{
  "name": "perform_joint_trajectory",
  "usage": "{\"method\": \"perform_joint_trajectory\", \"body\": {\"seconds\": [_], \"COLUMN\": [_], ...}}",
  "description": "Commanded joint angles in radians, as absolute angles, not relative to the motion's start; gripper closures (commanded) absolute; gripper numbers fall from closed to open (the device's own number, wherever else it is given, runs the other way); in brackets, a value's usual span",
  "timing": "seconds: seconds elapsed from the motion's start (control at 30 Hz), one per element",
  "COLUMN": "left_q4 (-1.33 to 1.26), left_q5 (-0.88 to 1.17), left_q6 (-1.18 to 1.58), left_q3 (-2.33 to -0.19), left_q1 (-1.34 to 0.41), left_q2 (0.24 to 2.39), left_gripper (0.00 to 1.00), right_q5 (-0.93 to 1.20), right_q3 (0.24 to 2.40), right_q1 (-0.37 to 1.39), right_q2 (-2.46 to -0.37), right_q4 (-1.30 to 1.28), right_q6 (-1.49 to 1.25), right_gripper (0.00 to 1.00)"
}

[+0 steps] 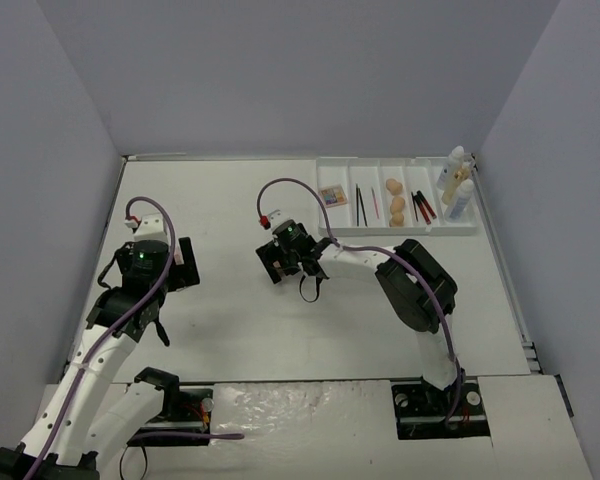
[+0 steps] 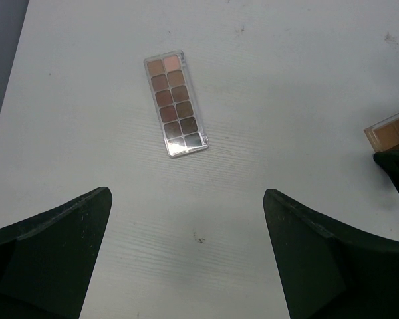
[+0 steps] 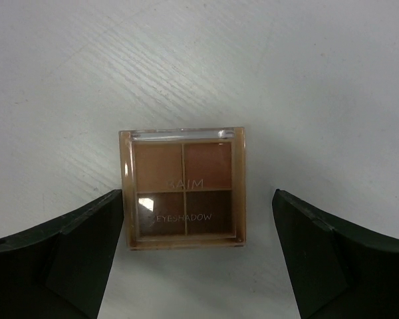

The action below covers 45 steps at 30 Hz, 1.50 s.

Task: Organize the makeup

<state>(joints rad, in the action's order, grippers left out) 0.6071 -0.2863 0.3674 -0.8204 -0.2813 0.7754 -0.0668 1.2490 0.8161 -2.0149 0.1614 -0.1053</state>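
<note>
A square four-pan eyeshadow palette lies flat on the white table between the open fingers of my right gripper; its left edge is close to the left finger. It also shows at the right edge of the left wrist view. A long twelve-pan palette lies on the table ahead of my left gripper, which is open and empty. In the top view the left gripper and right gripper hang over the table and hide both palettes.
The white divided tray stands at the back right. It holds a small palette, thin pencils, peach sponges, lipstick tubes and bottles. Grey walls close in three sides.
</note>
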Motion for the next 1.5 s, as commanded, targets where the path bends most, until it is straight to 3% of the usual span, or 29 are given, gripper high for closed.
{"method": "perform_joint_trajectory", "body": {"seconds": [0.0,0.1,0.3,0.4,0.87,1.1,1.47], "left_q4": [0.537,0.533,0.519,0.514,0.509,0.511,0.535], "left_q5": [-0.305,-0.307,-0.305,-0.304,-0.288,-0.284,-0.29], "left_q6": [0.346,0.342,0.342,0.344,0.341,0.348,0.371], "left_q3": [-0.835,-0.831,-0.821,-0.818,-0.816,-0.815,-0.816], "left_q1": [-0.284,-0.284,-0.284,-0.282,-0.282,-0.282,-0.282], "left_q2": [0.787,0.792,0.804,0.808,0.831,0.835,0.847], "left_gripper": [0.03,0.03,0.03,0.03,0.03,0.03,0.03], "right_q5": [-0.018,-0.031,-0.066,-0.069,-0.069,-0.067,-0.033], "right_q3": [1.293,1.298,1.318,1.343,1.525,1.664,1.849], "right_q1": [0.811,0.811,0.801,0.789,0.535,0.397,0.347], "right_q2": [-2.048,-2.05,-2.023,-1.999,-1.894,-2.029,-2.228], "right_q4": [0.105,0.103,0.104,0.103,0.083,0.084,0.082], "right_q6": [-0.067,-0.072,-0.083,-0.084,-0.078,-0.078,-0.076], "right_gripper": [0.15,0.22,0.48,0.51,0.5,0.5,0.47]}}
